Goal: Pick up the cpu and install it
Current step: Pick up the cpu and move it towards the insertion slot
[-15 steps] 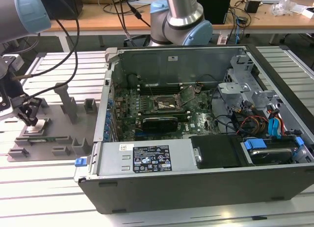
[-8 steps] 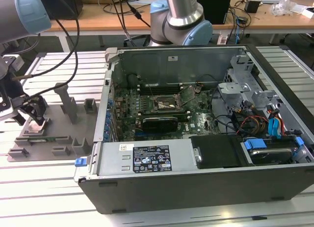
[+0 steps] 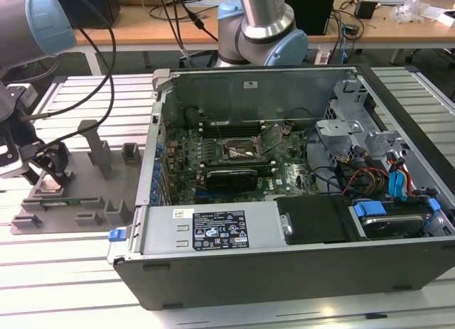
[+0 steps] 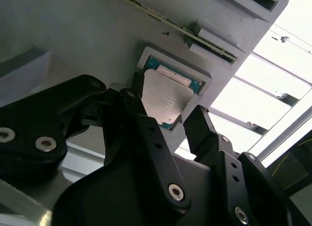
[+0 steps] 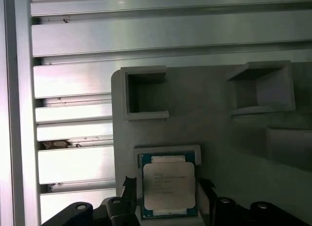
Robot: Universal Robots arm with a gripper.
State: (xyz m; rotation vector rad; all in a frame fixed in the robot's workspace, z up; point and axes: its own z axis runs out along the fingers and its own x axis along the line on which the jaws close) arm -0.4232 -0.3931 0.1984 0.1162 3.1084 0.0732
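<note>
Over the grey holder tray, at the exterior view's left, the gripper stands with its fingers spread and grasping nothing. The cpu lies directly between them, flat in its square recess, metal top up, with one finger off each opposite edge. Contact is not evident. The open computer case and its socket are well apart, toward the exterior view's right.

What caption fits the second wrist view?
Open tool straddling the cpu, which sits in its recess in the grey tray.
</note>
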